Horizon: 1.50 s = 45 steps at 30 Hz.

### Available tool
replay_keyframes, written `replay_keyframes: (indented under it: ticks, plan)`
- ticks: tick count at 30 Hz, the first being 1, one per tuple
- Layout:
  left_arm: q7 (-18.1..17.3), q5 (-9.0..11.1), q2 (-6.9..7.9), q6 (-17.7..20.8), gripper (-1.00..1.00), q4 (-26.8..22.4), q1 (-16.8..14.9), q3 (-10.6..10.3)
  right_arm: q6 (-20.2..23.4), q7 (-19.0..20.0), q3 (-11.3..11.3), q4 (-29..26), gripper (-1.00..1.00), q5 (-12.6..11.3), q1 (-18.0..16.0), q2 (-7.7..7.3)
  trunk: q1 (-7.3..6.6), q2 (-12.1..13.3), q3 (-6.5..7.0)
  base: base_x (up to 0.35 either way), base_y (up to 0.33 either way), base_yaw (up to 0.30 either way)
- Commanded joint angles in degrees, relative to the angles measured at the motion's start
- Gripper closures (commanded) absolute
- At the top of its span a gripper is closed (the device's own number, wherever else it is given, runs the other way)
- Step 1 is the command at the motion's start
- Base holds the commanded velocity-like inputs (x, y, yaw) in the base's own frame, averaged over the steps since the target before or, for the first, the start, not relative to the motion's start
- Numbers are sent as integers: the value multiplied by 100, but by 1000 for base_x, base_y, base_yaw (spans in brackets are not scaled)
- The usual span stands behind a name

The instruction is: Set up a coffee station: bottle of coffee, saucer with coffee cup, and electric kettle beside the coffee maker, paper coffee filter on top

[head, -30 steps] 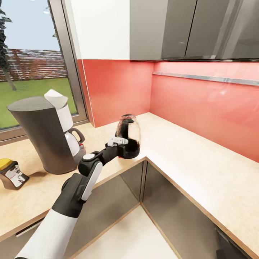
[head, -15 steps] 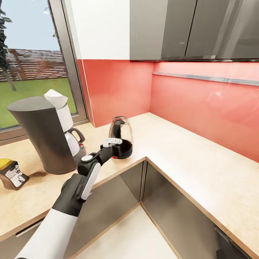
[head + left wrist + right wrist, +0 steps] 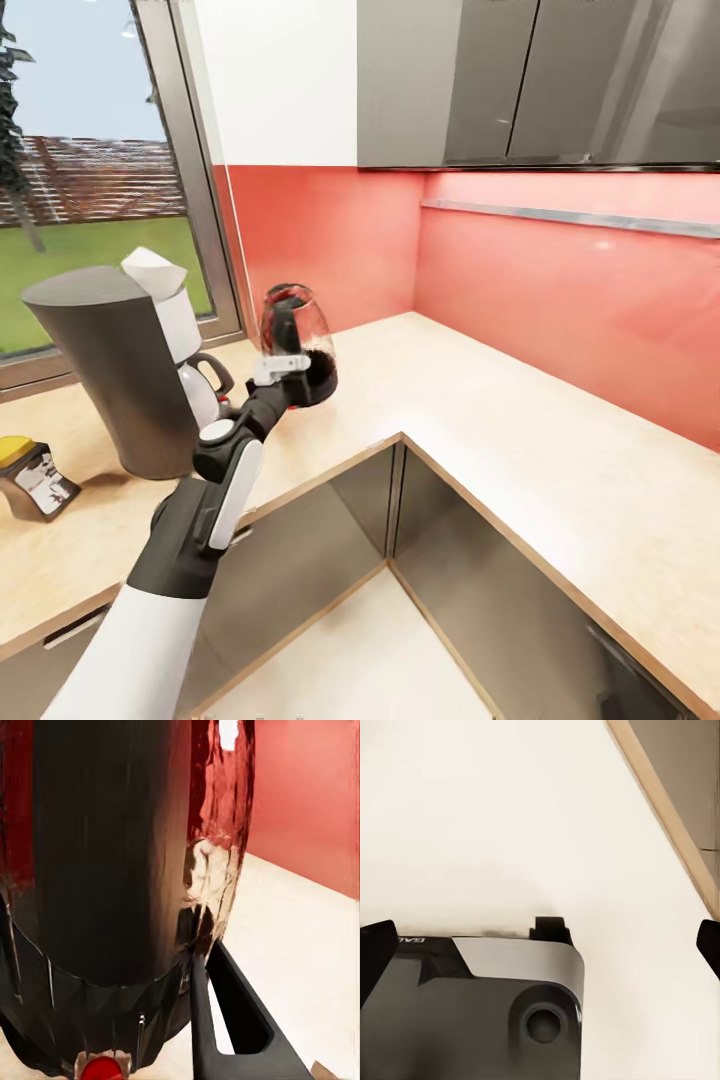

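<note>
Red wall panels run behind a long pale wooden countertop (image 3: pixel 480 400) that bends round a corner, with dark shiny cabinets (image 3: pixel 330 530) under it and grey cupboards (image 3: pixel 520 80) above. On the left side of the head view a big window (image 3: pixel 90 170) looks out on grass and a brick wall.

Next biggest is the coffee maker (image 3: pixel 115 365). It is tall and dark grey, and it stands on the countertop by the window. A white paper filter (image 3: pixel 153 270) sits on top of it, with its point sticking up.

The robot's left arm (image 3: pixel 180 540) reaches up from the bottom of the head view. Its left gripper (image 3: pixel 283 372) is clamped on the kettle (image 3: pixel 296 340), holding it by the black handle. The kettle is clear glass with a black base. It is up in the air above the countertop, near the right side of the coffee maker, and it tips a little. In the left wrist view the kettle (image 3: pixel 112 885) is very close, with a red switch (image 3: pixel 101 1069) low down and one black finger (image 3: pixel 232 1012) beside it.

At the left edge of the head view a small dark jar (image 3: pixel 30 480) with a yellow cap sits tilted on the countertop.

In the right wrist view the two dark tips of the right gripper (image 3: pixel 540 945) are spread far apart, with nothing between them.
</note>
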Motion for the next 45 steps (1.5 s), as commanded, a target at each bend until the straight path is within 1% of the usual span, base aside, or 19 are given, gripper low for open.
replay_keyframes:
  ticks: [1,2,8,12,14,16,18,22,28,32,34,35,37,38,43,45]
  plan:
    - [52,50,0,-36,100,6,-5,-14,19,-30,49,-18,-100,-44,0,-4,-2,-5,-6,-203,-190,48]
    - [53,41,0,-98,100,40,-5,-22,17,-32,49,-14,-100,-44,0,-5,-2,-5,-6,-200,-216,100]
    - [55,32,0,-152,100,300,-5,-26,17,-32,49,-12,-100,-44,0,-6,-2,-5,-6,-180,-231,175]
    - [60,25,0,-164,100,375,-5,-27,17,-32,49,-12,-100,-44,0,-6,-2,-5,-6,-67,-91,108]
    - [86,24,0,-253,100,435,-5,-27,19,-30,49,-11,-100,-44,0,-6,-2,-5,-6,-16,-22,26]
    - [284,27,-2,-384,100,494,-5,-28,19,-30,49,-12,-100,-44,0,-6,-2,-5,-6,-6,-8,9]
    - [524,34,-6,-536,100,701,-5,-51,17,-32,49,-13,-100,-46,0,-6,-2,-5,-6,-2,-3,4]
    - [673,39,-8,-859,100,1052,-5,-67,21,-29,49,-11,-100,-45,0,-6,-2,-5,-6,40,-1,1]
    - [701,40,-9,-955,100,1164,-5,-61,25,-29,49,-10,-100,-46,0,-6,-2,-5,-6,227,0,0]
    - [703,40,-4,-966,100,1194,-5,-54,24,-34,49,-11,-100,-45,0,-6,-2,-5,-7,66,0,4]
    - [704,40,-2,-980,100,1339,-5,-54,25,-36,49,-10,-100,-45,0,-6,-2,-5,-10,13,0,68]
    - [704,42,-1,-1169,100,1483,-5,-53,25,-35,49,-10,-100,-46,0,-6,-2,-5,-13,5,0,94]
    - [704,43,-1,-1320,100,1555,-5,-53,25,-36,49,-10,-100,-45,0,-6,-2,-5,-17,4,0,68]
    - [699,41,0,-1465,100,1622,-5,-53,25,-36,49,-10,-100,-45,0,-6,-2,-5,-18,2,0,31]
    - [701,41,10,-1603,100,1696,-5,-47,25,-37,49,-10,-100,-45,0,-6,-2,-5,-22,1,0,13]
    - [702,40,13,-1615,100,1704,-5,-45,25,-36,49,-10,-100,-44,0,-6,42,-85,-65,0,0,3]
